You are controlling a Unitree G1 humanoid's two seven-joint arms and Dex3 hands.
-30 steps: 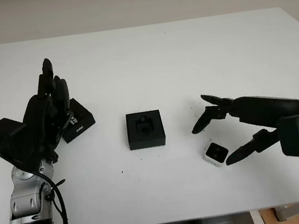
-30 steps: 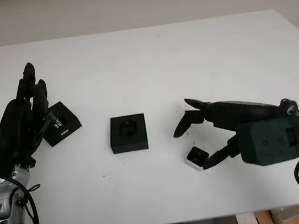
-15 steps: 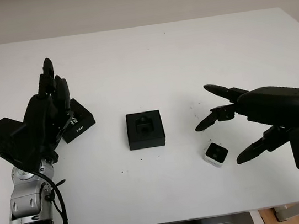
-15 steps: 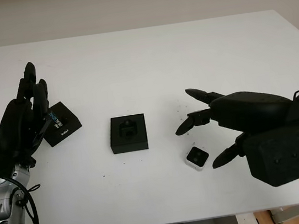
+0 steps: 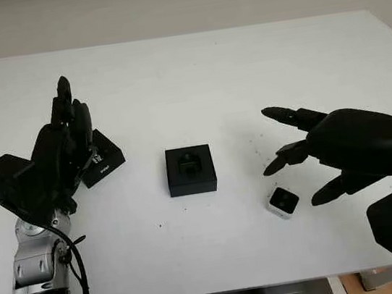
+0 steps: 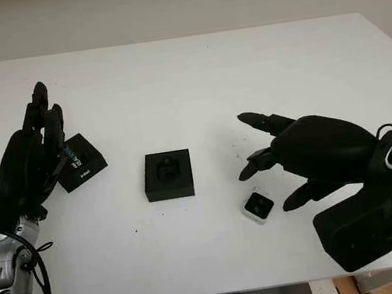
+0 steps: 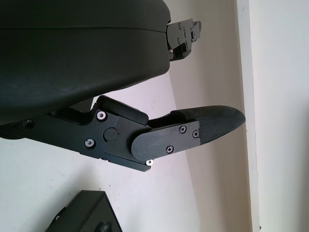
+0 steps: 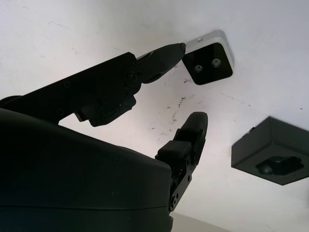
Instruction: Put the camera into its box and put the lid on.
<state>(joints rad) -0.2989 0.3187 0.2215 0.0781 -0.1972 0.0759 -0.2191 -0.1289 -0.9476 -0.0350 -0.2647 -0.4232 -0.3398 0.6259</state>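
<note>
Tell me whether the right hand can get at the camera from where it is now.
Probably yes. The right hand is open and hovers just above the camera, which sits alone on the table, with nothing between them.

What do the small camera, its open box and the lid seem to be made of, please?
The camera looks like a pale, silvery metal shell with a glossy black front; in the right wrist view its rim shines and two lenses show. The box seems matte black card with a dull moulded insert, perhaps foam. The lid, beside the left robot hand, looks like smooth printed black card.
</note>
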